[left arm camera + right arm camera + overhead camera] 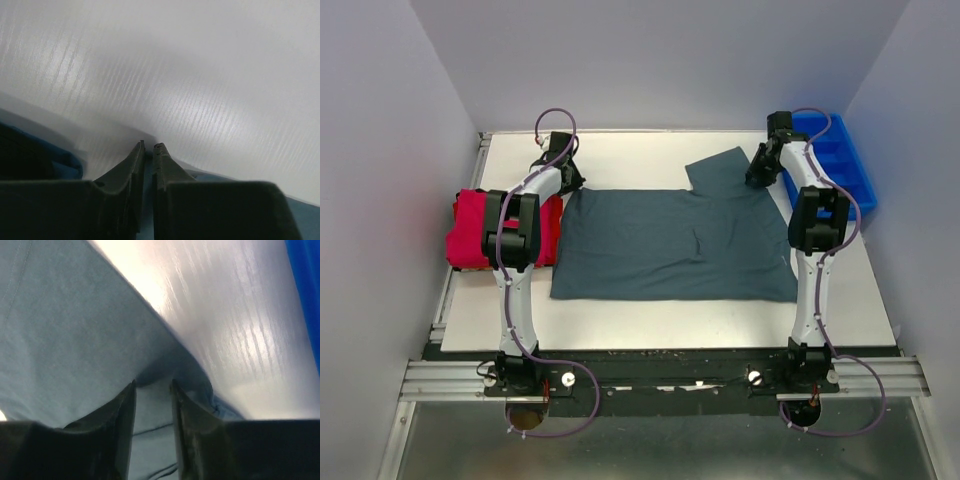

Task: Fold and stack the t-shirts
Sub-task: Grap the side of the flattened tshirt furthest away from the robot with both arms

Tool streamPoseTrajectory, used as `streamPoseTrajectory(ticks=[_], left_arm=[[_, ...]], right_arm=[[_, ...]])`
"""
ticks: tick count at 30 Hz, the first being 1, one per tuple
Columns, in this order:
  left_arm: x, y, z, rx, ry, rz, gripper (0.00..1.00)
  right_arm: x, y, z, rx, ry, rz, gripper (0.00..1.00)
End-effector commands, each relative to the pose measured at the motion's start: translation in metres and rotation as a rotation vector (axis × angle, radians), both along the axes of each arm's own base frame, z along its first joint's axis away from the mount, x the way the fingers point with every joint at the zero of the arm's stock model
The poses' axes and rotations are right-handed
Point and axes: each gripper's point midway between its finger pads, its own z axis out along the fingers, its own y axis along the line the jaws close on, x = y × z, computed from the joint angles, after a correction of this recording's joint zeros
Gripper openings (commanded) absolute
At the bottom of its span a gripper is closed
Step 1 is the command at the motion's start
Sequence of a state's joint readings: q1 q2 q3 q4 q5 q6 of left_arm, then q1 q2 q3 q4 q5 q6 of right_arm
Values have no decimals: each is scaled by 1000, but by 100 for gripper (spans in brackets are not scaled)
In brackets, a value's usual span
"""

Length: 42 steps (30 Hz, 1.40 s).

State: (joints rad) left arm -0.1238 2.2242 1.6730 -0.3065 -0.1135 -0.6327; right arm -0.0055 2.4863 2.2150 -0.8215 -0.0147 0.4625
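I see a plain slate-teal shirt [670,245] on the white worktop [650,320], red shirts [470,230] at its left edge, a blue bin [840,165].

White table [660,312], blue compartmented bin [837,165] at its far right corner, metal rails [430,378] along near edge

White-and-black arms [515,290], looping purple cables [555,115]

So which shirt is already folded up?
The red shirt on the left: it's a thick folded bundle, while the grey-teal shirt lies only folded in half in the middle.
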Motion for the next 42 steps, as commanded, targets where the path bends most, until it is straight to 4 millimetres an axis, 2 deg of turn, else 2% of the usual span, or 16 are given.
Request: streamPoseTrajectory(ticks=[1,4,6,9,11,12,14,15,16,19,25,27,33,34,39,42], left_arm=[[-16,-2,-26,-10,85,-21,13],[-15,-1,-27,-12,87,-20,9],[-15,-1,-27,-10,88,-21,1],[-15,4,-21,6,81,-11,1],[-16,11,-13,19,69,3,2],[-17,14,-9,29,63,11,11],[-22,20,-4,58,56,32,46],[-25,23,-4,64,53,41,55],[-27,24,-4,63,48,48,59],[-30,21,-13,53,72,37,60],[-30,14,-21,22,103,14,58],[-30,11,-23,10,112,0,56],[-24,11,-19,11,101,-6,35],[-22,12,-16,16,92,-4,33],[-14,14,-4,28,71,-7,22],[-13,17,-1,39,66,-2,16]], right_arm=[[1,-9,31,-58,-67,-3,57],[0,-17,43,-97,-103,-9,65],[0,-23,48,-120,-112,-11,72],[0,-31,47,-118,-99,-22,82],[2,-34,41,-97,-80,-27,84],[3,-36,38,-96,-66,-30,86],[1,-38,29,-106,-28,-41,91],[-1,-38,22,-105,-5,-47,94],[-2,-38,16,-104,14,-51,100],[-7,-37,5,-102,67,-32,100],[-16,-36,-4,-85,96,-23,100],[-18,-32,-6,-67,104,-13,96],[-13,-20,-1,-10,63,15,80],[-11,-19,1,-8,49,15,76],[-1,-15,8,6,17,35,73],[5,-14,12,9,-3,46,65]])
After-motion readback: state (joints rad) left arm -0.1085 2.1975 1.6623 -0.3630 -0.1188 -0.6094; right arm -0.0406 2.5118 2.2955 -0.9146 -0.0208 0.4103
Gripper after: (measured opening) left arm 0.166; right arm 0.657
